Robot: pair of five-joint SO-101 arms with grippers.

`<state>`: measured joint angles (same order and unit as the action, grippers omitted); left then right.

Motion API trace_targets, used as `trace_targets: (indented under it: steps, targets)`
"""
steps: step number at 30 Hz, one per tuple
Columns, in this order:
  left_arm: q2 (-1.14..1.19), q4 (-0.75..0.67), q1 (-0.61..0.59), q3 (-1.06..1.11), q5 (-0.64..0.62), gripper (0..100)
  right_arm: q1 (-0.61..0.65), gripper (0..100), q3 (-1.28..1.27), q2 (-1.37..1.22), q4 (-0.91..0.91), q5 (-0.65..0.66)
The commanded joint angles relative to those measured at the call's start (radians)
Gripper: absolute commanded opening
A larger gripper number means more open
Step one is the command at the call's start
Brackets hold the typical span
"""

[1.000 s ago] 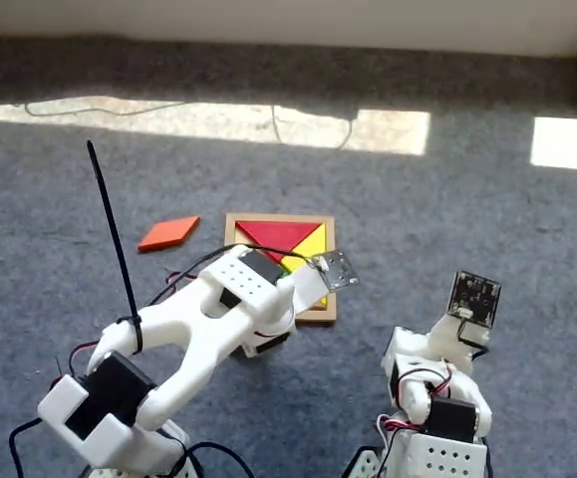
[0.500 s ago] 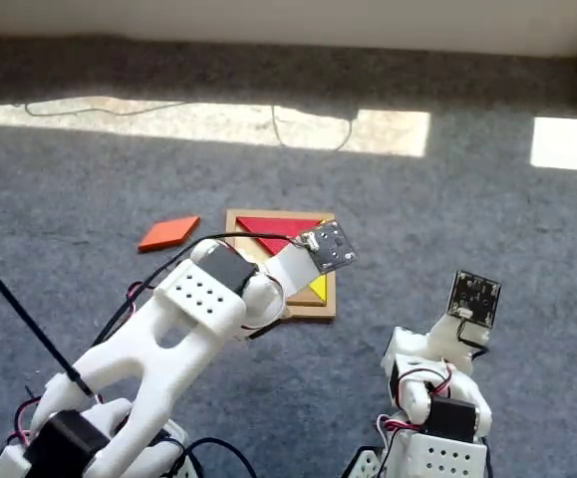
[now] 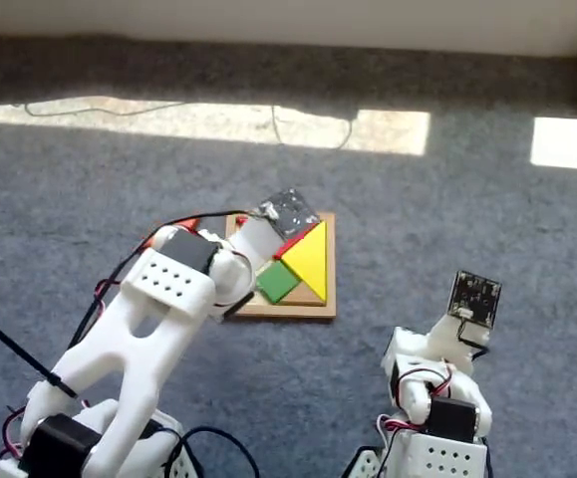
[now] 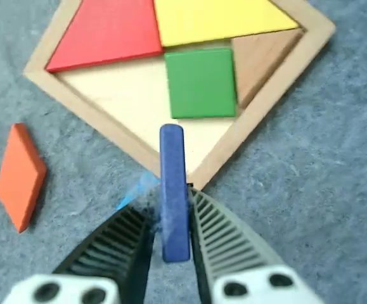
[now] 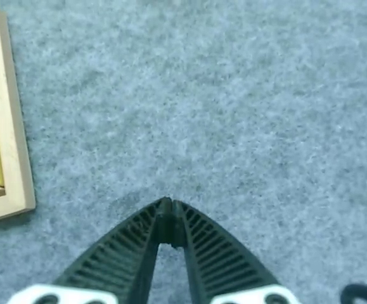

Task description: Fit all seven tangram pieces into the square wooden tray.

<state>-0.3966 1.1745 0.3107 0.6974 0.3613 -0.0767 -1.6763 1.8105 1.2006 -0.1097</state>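
Observation:
The square wooden tray point(image 4: 310, 39) point(image 3: 320, 311) lies on the carpet and holds a red triangle point(image 4: 110, 31), a yellow triangle point(image 4: 218, 19) point(image 3: 310, 259), a green square point(image 4: 201, 82) point(image 3: 276, 282) and a brown triangle point(image 4: 262, 58). My left gripper point(image 4: 172, 209) is shut on a blue piece point(image 4: 172, 190) held on edge, just above the tray's near corner. An orange parallelogram point(image 4: 19, 174) lies on the carpet beside the tray. A light blue piece point(image 4: 132, 192) peeks out under the left fingers. My right gripper point(image 5: 169, 218) is shut and empty over bare carpet, beside the tray's edge point(image 5: 12, 126).
Grey carpet surrounds the tray. The left arm point(image 3: 158, 309) stretches over the tray's left side in the high view. The right arm point(image 3: 437, 398) stands folded at the lower right. A cable point(image 3: 298, 124) and sunlit patches lie along the far wall.
The left arm has swung leftward and farther out over the tray, uncovering the green square and yellow triangle and hiding the orange piece in the high view. The right arm stayed still.

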Motion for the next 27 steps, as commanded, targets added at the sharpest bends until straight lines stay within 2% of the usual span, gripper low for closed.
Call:
trace_targets:
  steps: [1, 3, 8, 12, 14, 19, 24, 27]
  targets:
    - [-0.036, -0.048, -0.065, -0.036, -0.203, 1, -0.012, 0.4, -0.111, 0.012, -0.007, -0.009]
    - [-0.036, -0.071, -0.077, -0.036, -0.331, 1, -0.012, 0.4, -0.111, 0.012, -0.008, -0.009]
    - [-0.036, -0.141, -0.074, -0.035, -0.512, 1, -0.012, 0.4, -0.111, 0.012, -0.008, -0.009]
    - [-0.036, -0.18, -0.074, -0.03, -0.822, 1, -0.012, 0.4, -0.111, 0.012, -0.008, -0.009]
    - [-0.036, -0.181, -0.073, -0.028, -0.936, 1, -0.012, 0.4, -0.111, 0.012, -0.008, -0.009]
    - [-0.036, -0.224, -0.013, 0.002, -0.976, 1, -0.012, 0.4, -0.111, 0.012, -0.008, -0.009]
    - [-0.044, -0.384, 0.036, 0.15, -1.197, 1, -0.013, 0.4, -0.111, 0.012, -0.008, -0.009]
    - [-0.038, -0.503, 0.041, 0.216, -1.264, 1, -0.013, 0.4, -0.111, 0.012, -0.008, -0.009]
